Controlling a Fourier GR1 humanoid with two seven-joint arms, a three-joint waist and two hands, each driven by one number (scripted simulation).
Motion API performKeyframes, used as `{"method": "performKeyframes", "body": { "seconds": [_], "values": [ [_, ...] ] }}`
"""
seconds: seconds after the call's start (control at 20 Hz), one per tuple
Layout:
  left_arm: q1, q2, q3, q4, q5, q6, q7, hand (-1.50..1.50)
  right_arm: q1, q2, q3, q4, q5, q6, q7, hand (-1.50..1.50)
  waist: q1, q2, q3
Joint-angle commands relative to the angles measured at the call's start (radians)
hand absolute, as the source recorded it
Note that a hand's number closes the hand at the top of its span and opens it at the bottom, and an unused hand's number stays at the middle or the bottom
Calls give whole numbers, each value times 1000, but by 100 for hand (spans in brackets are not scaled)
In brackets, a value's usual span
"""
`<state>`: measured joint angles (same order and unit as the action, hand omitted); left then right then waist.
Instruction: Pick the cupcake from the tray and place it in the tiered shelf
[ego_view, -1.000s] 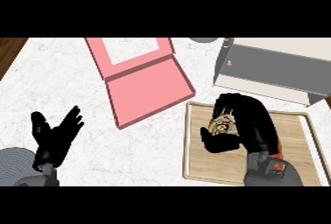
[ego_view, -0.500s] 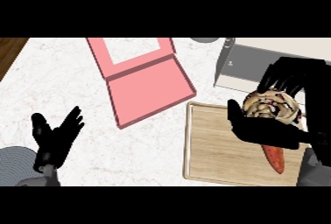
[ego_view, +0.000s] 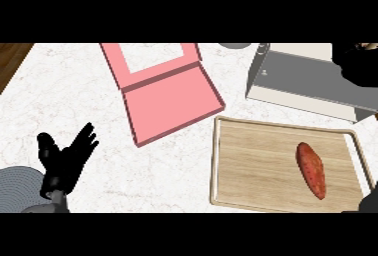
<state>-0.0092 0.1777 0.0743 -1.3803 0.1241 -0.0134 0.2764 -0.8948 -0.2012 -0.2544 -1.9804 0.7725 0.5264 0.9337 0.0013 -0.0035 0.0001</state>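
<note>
Cupcake (ego_view: 365, 46) peeks above right robot hand (ego_view: 357, 67), over shelf (ego_view: 310, 82).

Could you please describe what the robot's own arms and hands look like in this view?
The left hand is matte black, with slender fingers and a thumb, on a black wrist that joins a smooth, rounded grey forearm at the lower left edge. The right hand shows only as a black mass at the upper right corner, its forearm just a dark sliver at the lower right edge. No cables or markings are visible.
</note>
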Motion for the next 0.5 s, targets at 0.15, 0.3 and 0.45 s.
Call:
{"method": "performKeyframes", "body": {
  "seconds": [0.15, 0.3, 0.45],
  "values": [
    [-67, -36, -23, 33, -39, 46, 20, 0, -191, -181, -162, 268, -69, 29, -10, 150, 1, 4, -1],
    [-37, -20, 7, 94, -16, -2, -51, 0, -225, -203, -110, 417, -21, -50, -77, 150, 9, 7, -1],
    [-22, 24, 30, 47, 13, -45, -6, 0, -177, -247, -140, 471, -75, -36, -158, 150, 7, 5, -1]
  ]
}}
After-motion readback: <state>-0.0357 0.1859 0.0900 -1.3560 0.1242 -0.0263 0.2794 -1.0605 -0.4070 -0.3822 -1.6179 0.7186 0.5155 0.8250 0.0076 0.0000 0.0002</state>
